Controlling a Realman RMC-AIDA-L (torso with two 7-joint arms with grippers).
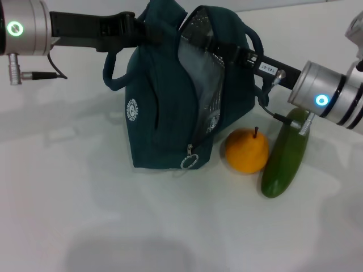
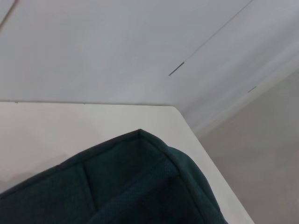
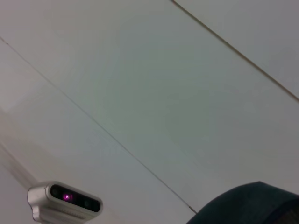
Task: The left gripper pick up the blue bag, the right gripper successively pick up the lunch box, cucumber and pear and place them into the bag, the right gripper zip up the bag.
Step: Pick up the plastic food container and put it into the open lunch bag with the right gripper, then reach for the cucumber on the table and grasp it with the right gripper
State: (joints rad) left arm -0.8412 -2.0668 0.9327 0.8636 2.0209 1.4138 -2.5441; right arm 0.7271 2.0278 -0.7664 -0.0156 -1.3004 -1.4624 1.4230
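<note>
The blue bag (image 1: 161,119) stands upright on the white table, its zipper open and its silver lining (image 1: 198,73) showing. My left gripper (image 1: 140,25) comes in from the left and is shut on the bag's top edge. My right gripper (image 1: 199,37) reaches from the right into the bag's open mouth, its tip showing against the lining. The yellow-orange pear (image 1: 247,150) sits on the table just right of the bag. The green cucumber (image 1: 286,156) lies beside the pear, under my right arm. The lunch box is out of view. The bag's fabric also shows in the left wrist view (image 2: 117,186).
The zipper pull (image 1: 189,161) hangs at the bag's lower front. A carry strap (image 1: 110,71) loops out on the bag's left. The left wrist view shows the table's corner (image 2: 173,108). A small camera unit (image 3: 65,200) shows in the right wrist view.
</note>
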